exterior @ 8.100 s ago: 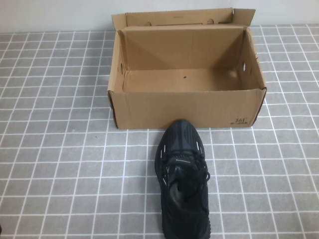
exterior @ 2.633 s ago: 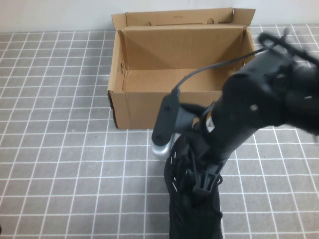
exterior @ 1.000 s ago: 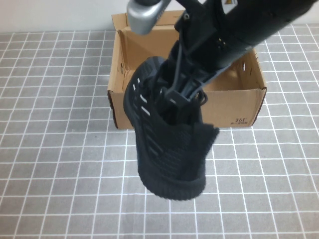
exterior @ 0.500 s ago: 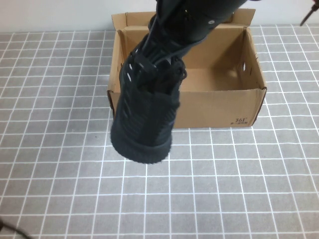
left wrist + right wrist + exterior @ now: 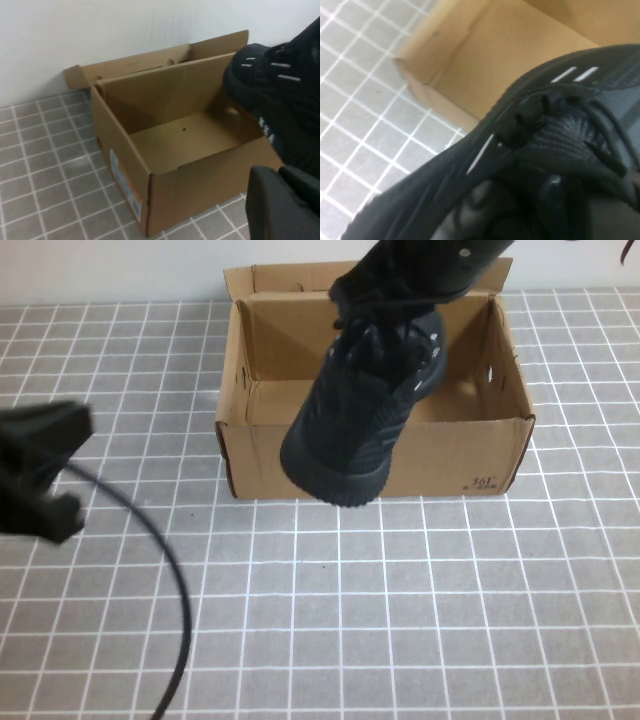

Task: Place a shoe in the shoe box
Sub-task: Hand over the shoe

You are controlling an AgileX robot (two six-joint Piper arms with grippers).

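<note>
The black knit shoe (image 5: 360, 410) hangs in the air, heel low and toward me, over the front wall of the brown shoe box (image 5: 440, 455). My right gripper (image 5: 385, 310) comes down from the top of the high view and is shut on the shoe at its laced opening. In the right wrist view the shoe (image 5: 560, 140) fills the frame, with the box (image 5: 470, 65) beyond it and my right gripper (image 5: 555, 200) buried in the opening. My left gripper (image 5: 40, 480) is shut and empty at the left edge, away from the box. In the left wrist view it (image 5: 282, 200) is near the box (image 5: 175, 185) and the shoe (image 5: 285, 100).
The box stands open with upright flaps against the back wall, on a grey tiled tabletop (image 5: 400, 620). A black cable (image 5: 170, 570) curves from the left arm down to the front edge.
My right gripper has carried the shoe to the right and farther back, over the box's front wall. My left arm and its cable have come into view at the left.
</note>
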